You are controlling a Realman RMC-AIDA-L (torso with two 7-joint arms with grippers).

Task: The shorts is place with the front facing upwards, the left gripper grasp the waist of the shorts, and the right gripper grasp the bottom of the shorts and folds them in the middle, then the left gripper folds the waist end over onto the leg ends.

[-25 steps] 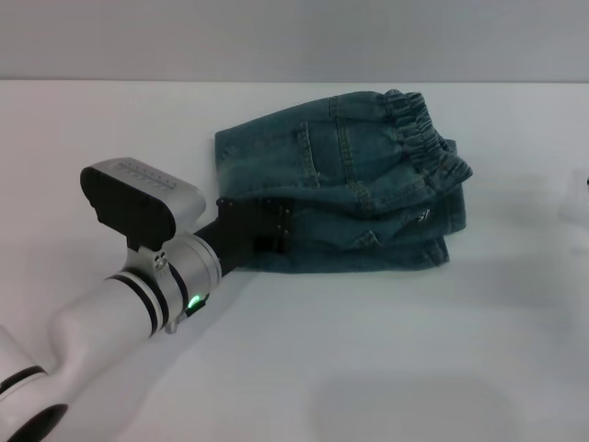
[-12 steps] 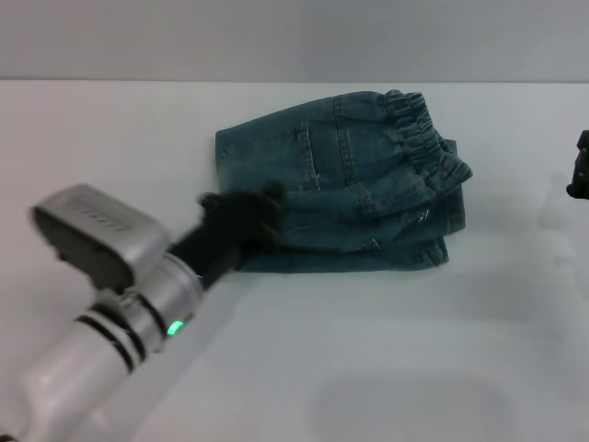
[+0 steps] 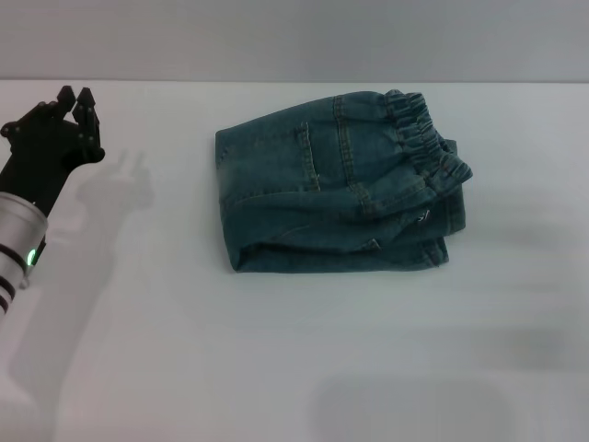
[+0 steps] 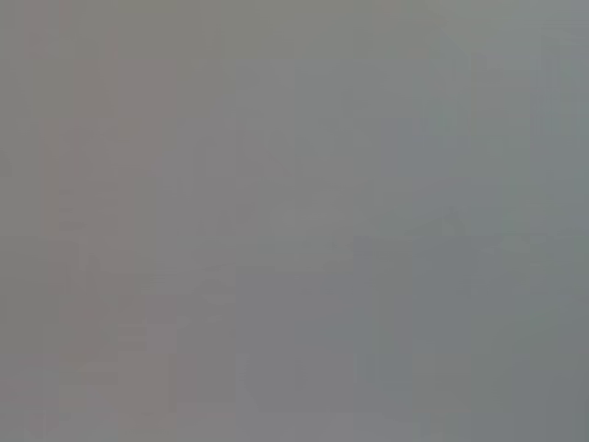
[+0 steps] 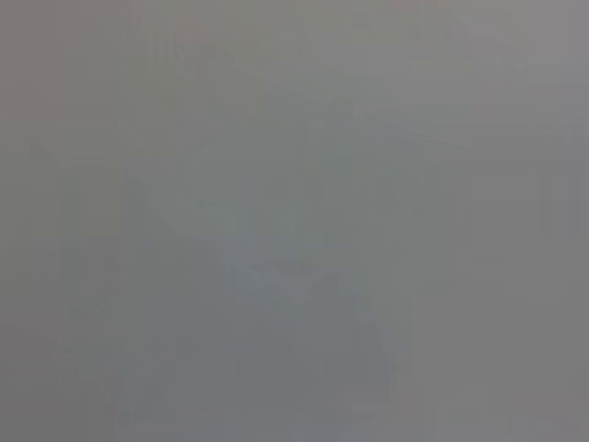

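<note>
Presently shorts (image 3: 339,184) folded on table (image 3: 304,359); left gripper (image 3: 75,99) well apart at left edge, fingers narrow, empty

No lettering, label, brand mark or number can be read anywhere. The shorts (image 3: 340,189) show only plain denim, seams and stitching — no legible tag or print. The left hand (image 3: 72,103) and its arm carry a green light but no readable marking. The bench (image 3: 322,359) bears no sign, and both wrist views are blank grey — nothing to read there.
</note>
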